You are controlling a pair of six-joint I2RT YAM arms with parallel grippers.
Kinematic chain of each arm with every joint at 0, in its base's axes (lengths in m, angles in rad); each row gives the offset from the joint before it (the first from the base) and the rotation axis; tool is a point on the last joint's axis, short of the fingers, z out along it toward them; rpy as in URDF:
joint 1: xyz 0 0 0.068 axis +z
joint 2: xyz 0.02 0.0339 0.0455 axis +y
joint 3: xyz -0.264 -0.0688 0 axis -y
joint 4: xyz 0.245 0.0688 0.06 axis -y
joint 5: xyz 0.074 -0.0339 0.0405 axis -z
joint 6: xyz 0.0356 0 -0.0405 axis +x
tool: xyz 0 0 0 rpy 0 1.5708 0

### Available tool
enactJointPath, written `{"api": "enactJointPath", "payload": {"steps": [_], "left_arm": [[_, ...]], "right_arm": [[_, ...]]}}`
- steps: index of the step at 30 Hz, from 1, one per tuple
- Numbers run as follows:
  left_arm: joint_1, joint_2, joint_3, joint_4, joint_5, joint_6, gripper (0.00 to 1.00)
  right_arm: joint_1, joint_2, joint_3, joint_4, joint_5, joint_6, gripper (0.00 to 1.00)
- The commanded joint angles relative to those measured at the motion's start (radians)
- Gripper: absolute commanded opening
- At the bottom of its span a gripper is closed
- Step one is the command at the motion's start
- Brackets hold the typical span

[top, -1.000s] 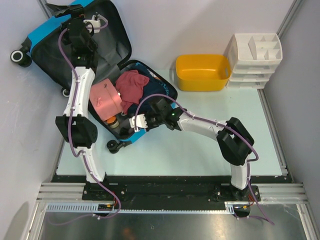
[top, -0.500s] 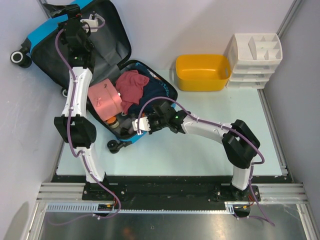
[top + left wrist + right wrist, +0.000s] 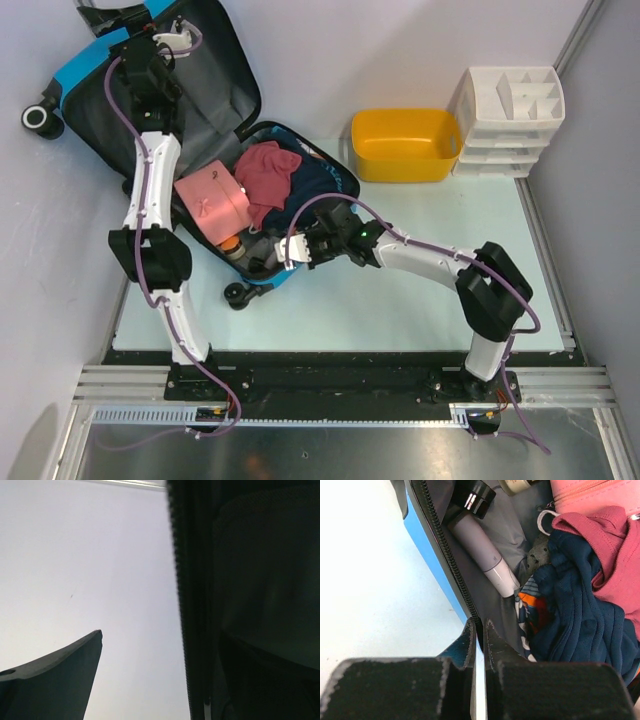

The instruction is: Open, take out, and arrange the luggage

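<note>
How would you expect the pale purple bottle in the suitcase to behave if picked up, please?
The bottle looks like a smooth, rigid cylinder, so it may slip when squeezed and would probably roll if set down. Slim, likely light, though tucked against the suitcase wall.

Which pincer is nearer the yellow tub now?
Right. Right pincer clamps the luggage front rim, closer to the yellow tub; left pincer is far off at the raised lid.

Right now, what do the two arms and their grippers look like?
The left arm and right arm have white links, bulky black joints and a loose purple cable each. The right gripper has a black body; its fingers are black and tapered.
</note>
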Motion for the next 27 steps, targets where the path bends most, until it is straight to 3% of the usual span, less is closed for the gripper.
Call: {"api": "enactJointPath", "payload": {"steps": [1,3,5,7,8,14,20,23,24,27], "left_arm": [[-0.012,-0.098,-0.062,0.086,0.072,-0.096,1.00],[-0.027,-0.128,-0.132,0.087,0.070,-0.114,1.00],[-0.058,-0.180,-0.202,0.086,0.078,-0.155,1.00],[-0.075,-0.235,-0.255,0.079,0.084,-0.174,1.00],[-0.096,-0.250,-0.304,0.078,0.084,-0.188,1.00],[-0.171,-0.401,-0.474,-0.026,0.096,-0.310,1.00],[-0.263,-0.568,-0.684,-0.088,0.138,-0.450,1.00],[-0.288,-0.648,-0.640,-0.339,0.248,-0.680,1.00],[-0.288,-0.663,-0.626,-0.499,0.294,-0.736,1.00],[-0.288,-0.749,-0.654,-0.661,0.464,-0.931,1.00]], "right_arm": [[-0.039,-0.123,-0.011,-0.061,0.041,0.016,0.00],[-0.040,-0.135,-0.015,-0.080,0.040,0.019,0.00],[-0.037,-0.138,-0.015,-0.080,0.050,0.045,0.35],[-0.029,-0.140,-0.014,-0.078,0.071,0.051,0.55],[-0.023,-0.141,-0.015,-0.066,0.074,0.062,0.60],[-0.016,-0.148,-0.015,-0.031,0.093,0.076,0.74],[-0.016,-0.180,-0.015,0.020,0.099,0.131,0.99],[-0.017,-0.222,-0.015,0.058,0.117,0.192,1.00],[-0.017,-0.235,-0.015,0.067,0.137,0.232,1.00],[-0.025,-0.289,-0.015,0.083,0.159,0.292,1.00]]}}
